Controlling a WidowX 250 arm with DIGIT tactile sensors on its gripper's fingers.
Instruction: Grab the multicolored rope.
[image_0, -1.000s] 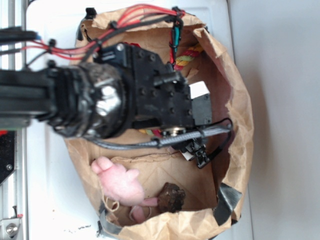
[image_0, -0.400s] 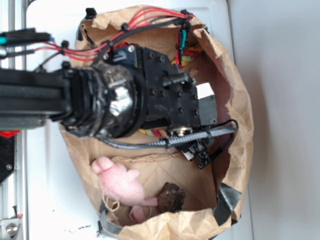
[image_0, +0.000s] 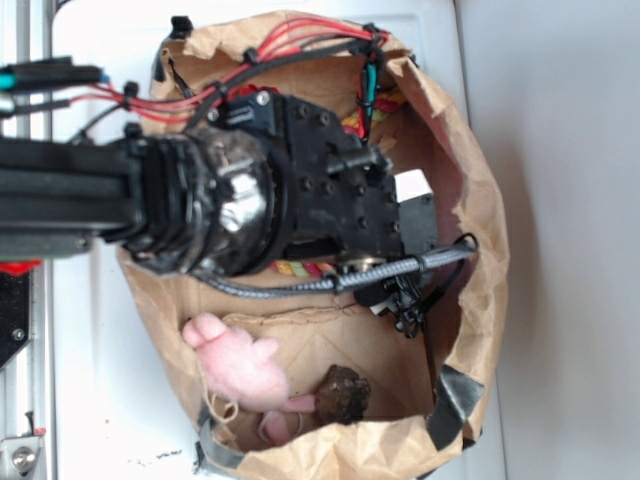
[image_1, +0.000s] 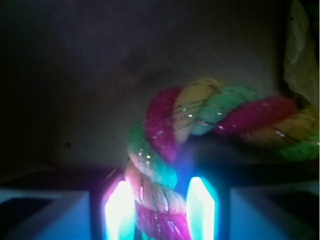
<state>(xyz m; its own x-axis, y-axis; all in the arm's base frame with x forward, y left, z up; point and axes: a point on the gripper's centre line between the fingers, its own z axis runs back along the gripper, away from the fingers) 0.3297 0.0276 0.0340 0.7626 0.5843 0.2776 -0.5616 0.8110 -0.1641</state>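
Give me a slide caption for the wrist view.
Twisted multicolored rope running between the glowing jaws of the gripper.

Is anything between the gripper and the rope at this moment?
Nothing visible. In the wrist view the rope runs down directly between the two glowing fingertips of the gripper, with no other object in that gap. The exterior view hides the contact behind the arm.

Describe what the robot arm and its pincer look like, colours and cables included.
The arm is black, with blocky bolted housings and a shiny crumpled dark wrap around one joint. Red and black wires, bundled with ties, loop over its top, and a grey braided cable runs along its underside. A small white label sits near the wrist. In the wrist view, the pincer shows two fingers glowing pale blue-white.
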